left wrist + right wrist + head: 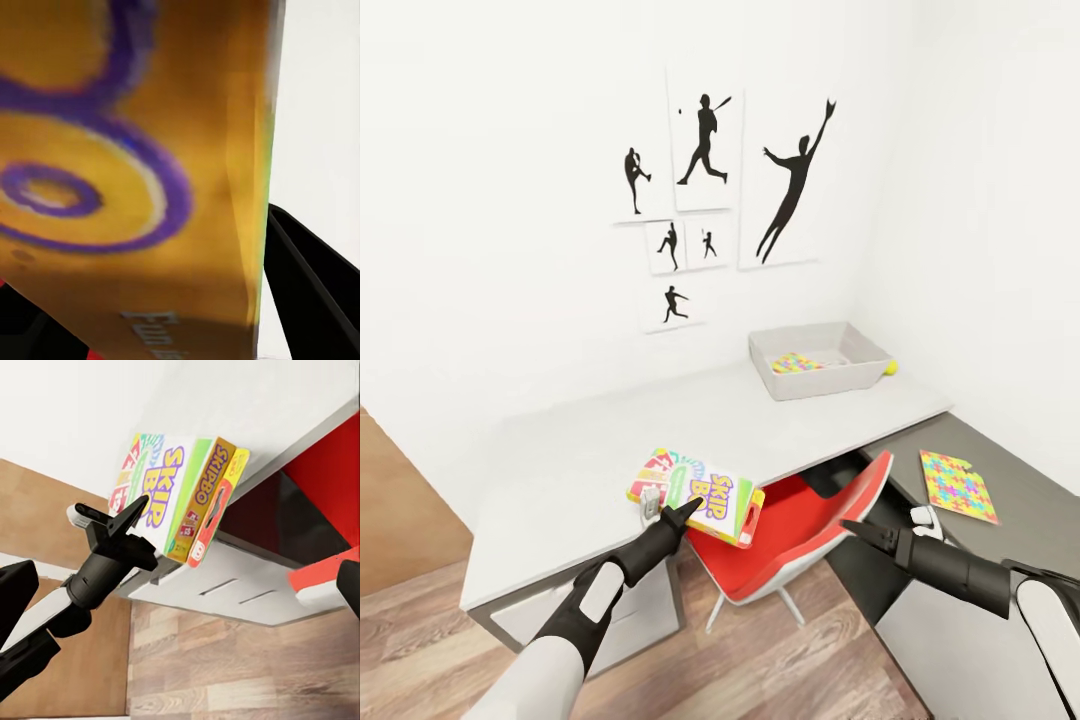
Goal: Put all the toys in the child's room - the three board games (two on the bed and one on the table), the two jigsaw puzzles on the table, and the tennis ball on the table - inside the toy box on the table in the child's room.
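At the near edge of the desk (560, 470), the left hand (672, 512) is clamped on the Skip-Bo board game (705, 495), one finger (131, 514) lying over the printed lid. The box juts past the desk edge, its right end hanging over the red-and-white chair (800, 535) tucked beneath. To its left and beyond it the light-grey top lies bare as far as the wall. At the far right corner sits the toy box (820, 380) with a jigsaw puzzle (797, 363) inside and the tennis ball (890, 368) just beside its right end. A second jigsaw puzzle (957, 485) lies flat on the lower dark section (1020, 500), away from its edges. The right hand (857, 530) hovers off the desk, near the chair; I cannot tell whether its fingers are apart.
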`<state>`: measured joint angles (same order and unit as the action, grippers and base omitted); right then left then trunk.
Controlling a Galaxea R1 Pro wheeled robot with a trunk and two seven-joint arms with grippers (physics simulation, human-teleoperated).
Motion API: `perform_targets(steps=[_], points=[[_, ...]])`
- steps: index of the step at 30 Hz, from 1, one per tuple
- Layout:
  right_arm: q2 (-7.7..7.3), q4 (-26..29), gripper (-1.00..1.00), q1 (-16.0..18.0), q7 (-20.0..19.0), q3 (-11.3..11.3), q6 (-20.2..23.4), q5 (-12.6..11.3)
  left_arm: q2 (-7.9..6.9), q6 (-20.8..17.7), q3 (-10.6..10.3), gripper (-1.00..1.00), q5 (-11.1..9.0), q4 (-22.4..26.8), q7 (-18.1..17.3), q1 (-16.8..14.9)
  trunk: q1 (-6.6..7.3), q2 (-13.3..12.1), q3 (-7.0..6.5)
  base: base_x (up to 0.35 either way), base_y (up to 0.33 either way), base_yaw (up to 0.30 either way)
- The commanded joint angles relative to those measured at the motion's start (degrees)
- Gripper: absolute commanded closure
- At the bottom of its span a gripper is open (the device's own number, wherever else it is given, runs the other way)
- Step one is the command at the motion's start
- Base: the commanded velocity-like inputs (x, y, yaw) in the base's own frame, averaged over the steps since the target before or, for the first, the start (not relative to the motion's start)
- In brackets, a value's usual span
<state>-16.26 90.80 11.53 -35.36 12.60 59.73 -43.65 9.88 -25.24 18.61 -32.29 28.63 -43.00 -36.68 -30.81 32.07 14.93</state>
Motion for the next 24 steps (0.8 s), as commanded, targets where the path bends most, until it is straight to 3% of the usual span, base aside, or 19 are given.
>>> perform_targets(steps=[1,8,18,24], points=[[0.00,0.0,-1.00,0.1,-0.4,0.1,0.3,0.3,0.03,-0.4,0.3,1.00,-0.1,0.0,-0.1,0.0,0.20,-0.3,-0.17,0.000,0.000,-0.204],[0.00,0.0,-1.00,0.1,-0.4,0.1,0.3,0.3,-0.03,-0.7,0.3,1.00,-0.1,0.0,-0.1,0.0,1.74,-3.1,-1.83,0.000,0.000,-0.163],[0.00,0.0,-1.00,0.1,-0.4,0.1,0.3,0.4,-0.04,-0.8,0.3,1.00,-0.1,0.1,-0.2,0.0,3.94,-7.2,-3.67,0.000,0.000,-0.011],[0.00,0.0,-1.00,0.1,-0.4,0.1,0.3,0.4,-0.11,-3.8,0.3,1.00,0.1,0.6,-0.3,0.0,5.03,-9.2,-4.78,0.000,0.000,-0.094]])
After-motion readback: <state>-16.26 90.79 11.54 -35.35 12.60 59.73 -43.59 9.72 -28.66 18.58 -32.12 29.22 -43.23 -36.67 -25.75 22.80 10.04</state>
